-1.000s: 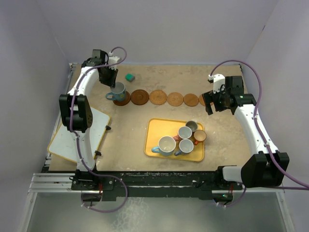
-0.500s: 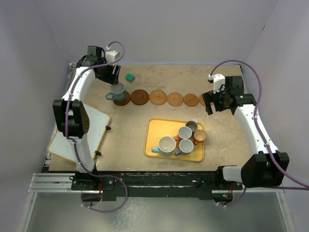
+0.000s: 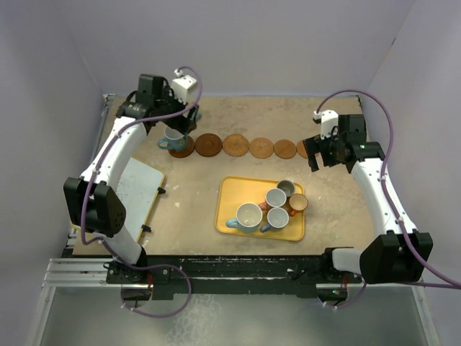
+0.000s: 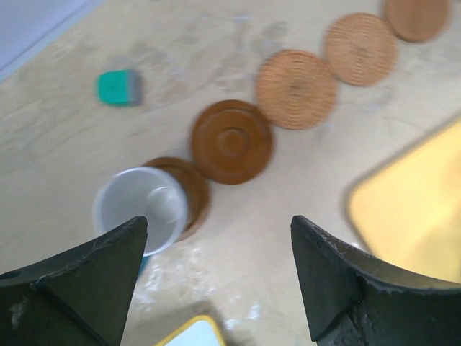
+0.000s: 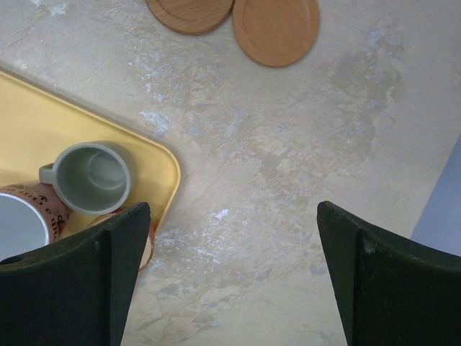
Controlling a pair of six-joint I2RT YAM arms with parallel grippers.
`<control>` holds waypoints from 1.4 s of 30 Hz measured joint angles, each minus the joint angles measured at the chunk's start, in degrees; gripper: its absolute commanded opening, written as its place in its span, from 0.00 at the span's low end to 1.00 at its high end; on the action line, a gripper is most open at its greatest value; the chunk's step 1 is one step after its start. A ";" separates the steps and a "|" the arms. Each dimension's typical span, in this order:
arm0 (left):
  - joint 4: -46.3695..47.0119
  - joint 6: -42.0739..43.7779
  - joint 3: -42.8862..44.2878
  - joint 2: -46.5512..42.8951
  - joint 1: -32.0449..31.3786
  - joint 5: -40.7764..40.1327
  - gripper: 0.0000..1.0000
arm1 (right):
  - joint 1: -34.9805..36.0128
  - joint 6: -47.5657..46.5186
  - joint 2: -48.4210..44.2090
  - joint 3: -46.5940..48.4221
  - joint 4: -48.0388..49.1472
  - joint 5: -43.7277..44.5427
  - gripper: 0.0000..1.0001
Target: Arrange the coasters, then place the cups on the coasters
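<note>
My left arm arched over the far left corner, and my left pincer (image 4: 220,238) stood spread wide and empty above the blue cup (image 4: 140,209), which sat on the end coaster (image 4: 193,189). My right pincer (image 5: 232,216) gaped over bare table (image 5: 288,144) between the yellow tray (image 5: 43,108) and the coaster row (image 3: 248,146), with open room toward the right wall. Five cups (image 3: 250,216) crowded the tray. My right finger hid most of the orange one, and the left wrist view was blurred.

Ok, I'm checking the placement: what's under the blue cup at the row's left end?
A dark brown coaster lies under the blue cup and shows on one side. The part beneath the cup is covered.
</note>
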 measured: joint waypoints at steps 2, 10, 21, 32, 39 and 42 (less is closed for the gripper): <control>0.44 0.17 -2.47 -2.05 -3.54 0.92 0.79 | -0.46 0.15 -0.72 -0.15 0.20 0.70 1.00; -0.13 0.92 -6.29 -4.44 -17.79 4.81 0.80 | -2.34 0.85 -2.03 -0.28 0.74 2.25 1.00; -2.71 3.65 -10.38 -2.97 -38.45 2.69 0.71 | -3.15 0.98 -2.29 -0.42 1.07 2.25 1.00; -4.39 5.14 -13.00 2.16 -43.60 -2.73 0.52 | -3.34 0.98 -2.27 -0.48 1.07 2.16 1.00; -4.76 5.33 -13.00 4.07 -44.37 -3.48 0.39 | -3.37 0.96 -2.27 -0.48 1.07 2.14 1.00; -5.14 5.33 -13.00 5.07 -44.74 -3.48 0.35 | -3.37 0.96 -2.27 -0.48 1.07 2.14 1.00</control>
